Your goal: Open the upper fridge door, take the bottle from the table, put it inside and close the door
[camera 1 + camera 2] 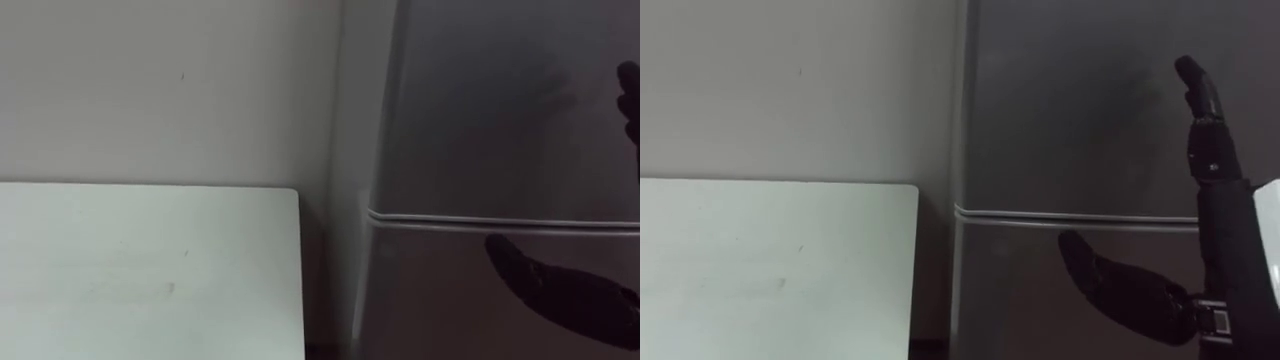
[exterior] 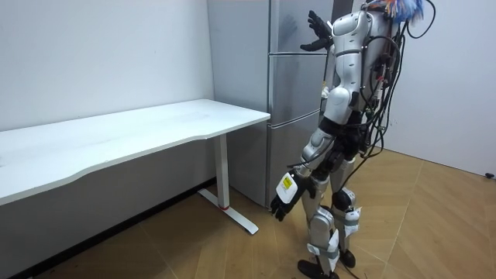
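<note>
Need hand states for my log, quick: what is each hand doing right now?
Left hand: open, hanging empty by the leg.
Right hand: open, fingers straight, raised before the upper fridge door.

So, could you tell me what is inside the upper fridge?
Its contents are hidden: the upper door is closed. The right robot hand, fingers straight, is raised in front of it.

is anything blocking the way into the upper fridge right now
Yes: the upper fridge door is shut, closing off the inside. The right hand is raised open in front of it; the left hand hangs open at the robot's side.
</note>
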Robot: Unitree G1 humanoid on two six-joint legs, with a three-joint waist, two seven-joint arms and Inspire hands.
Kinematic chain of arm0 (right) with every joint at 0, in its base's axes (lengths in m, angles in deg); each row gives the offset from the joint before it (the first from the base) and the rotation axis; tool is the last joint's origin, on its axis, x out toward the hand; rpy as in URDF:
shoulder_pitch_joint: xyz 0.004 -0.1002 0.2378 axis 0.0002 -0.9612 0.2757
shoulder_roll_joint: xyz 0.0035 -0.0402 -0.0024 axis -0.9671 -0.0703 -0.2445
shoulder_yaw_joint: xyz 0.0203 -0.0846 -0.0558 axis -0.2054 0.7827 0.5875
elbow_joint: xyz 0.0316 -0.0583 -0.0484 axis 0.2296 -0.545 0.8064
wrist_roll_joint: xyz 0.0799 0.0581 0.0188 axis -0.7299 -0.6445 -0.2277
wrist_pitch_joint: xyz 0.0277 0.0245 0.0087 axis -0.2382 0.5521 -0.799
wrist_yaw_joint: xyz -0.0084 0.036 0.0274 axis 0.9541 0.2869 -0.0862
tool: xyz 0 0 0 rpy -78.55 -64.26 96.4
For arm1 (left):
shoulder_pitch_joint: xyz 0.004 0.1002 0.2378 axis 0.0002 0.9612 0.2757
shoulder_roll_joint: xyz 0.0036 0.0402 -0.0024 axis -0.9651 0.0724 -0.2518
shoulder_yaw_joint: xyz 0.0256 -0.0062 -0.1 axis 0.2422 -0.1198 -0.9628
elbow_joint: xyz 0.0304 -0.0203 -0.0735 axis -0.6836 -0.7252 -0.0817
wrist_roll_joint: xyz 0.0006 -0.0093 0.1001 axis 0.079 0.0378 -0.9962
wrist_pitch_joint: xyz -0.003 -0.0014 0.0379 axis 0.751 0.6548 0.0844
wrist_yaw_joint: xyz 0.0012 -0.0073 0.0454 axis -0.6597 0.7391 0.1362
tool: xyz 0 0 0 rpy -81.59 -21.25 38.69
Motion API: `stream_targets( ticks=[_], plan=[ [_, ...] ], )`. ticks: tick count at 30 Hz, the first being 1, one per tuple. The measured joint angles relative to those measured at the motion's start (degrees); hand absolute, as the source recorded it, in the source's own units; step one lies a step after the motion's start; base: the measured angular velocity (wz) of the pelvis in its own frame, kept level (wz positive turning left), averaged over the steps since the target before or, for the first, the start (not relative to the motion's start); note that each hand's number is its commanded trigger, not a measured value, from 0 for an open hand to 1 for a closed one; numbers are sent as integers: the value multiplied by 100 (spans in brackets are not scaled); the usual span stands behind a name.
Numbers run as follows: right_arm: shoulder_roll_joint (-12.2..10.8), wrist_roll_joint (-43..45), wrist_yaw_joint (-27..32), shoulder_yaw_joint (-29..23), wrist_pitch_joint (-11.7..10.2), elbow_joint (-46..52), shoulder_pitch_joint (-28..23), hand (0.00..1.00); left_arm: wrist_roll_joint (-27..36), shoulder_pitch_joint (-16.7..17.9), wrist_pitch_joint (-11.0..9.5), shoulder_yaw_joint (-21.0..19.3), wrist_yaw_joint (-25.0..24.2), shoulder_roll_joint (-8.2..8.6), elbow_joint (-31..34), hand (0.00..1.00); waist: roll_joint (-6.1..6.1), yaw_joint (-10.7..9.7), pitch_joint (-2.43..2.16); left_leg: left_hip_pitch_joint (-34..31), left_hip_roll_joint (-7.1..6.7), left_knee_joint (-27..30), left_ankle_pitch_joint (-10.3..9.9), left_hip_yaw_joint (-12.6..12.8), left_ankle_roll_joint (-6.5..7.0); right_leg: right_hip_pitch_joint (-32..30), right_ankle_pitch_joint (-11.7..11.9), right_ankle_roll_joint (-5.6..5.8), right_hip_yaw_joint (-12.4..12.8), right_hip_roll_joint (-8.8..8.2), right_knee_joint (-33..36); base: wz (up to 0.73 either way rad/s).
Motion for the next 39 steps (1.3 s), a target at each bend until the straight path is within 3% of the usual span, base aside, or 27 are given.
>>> stream_targets(
  ticks=[6,15,23,31,39],
  plan=[
    [-13,-650,-5,-507,-47,-279,7,0,1,12,-4,-30,-8,24,4,0,-18,-50,8,34,-4,4,0,-10,1,38,-1,1,-1,-34,5,0],
    [-31,-1399,151,-1019,133,-614,3,0,6,136,56,-276,0,48,279,0,-21,-250,14,-1,-26,4,1,-15,2,15,-7,5,13,-39,-98,0],
    [-38,-2469,804,-1487,157,-1489,5,0,18,166,81,-265,143,69,318,0,14,-368,14,-15,-42,-33,2,-24,5,8,-12,14,-4,-10,-85,0],
    [-373,-3624,1357,-1919,221,-1907,-87,0,12,376,187,-456,218,264,332,0,183,-509,-18,5,-39,-55,0,-45,4,53,-12,16,-4,-10,-92,0],
    [-663,-3781,2091,-1908,257,-2734,-330,0,22,411,193,-451,259,289,402,0,175,-496,-4,96,-85,-30,10,-78,21,108,-89,57,0,-78,-106,2]
  ],
)
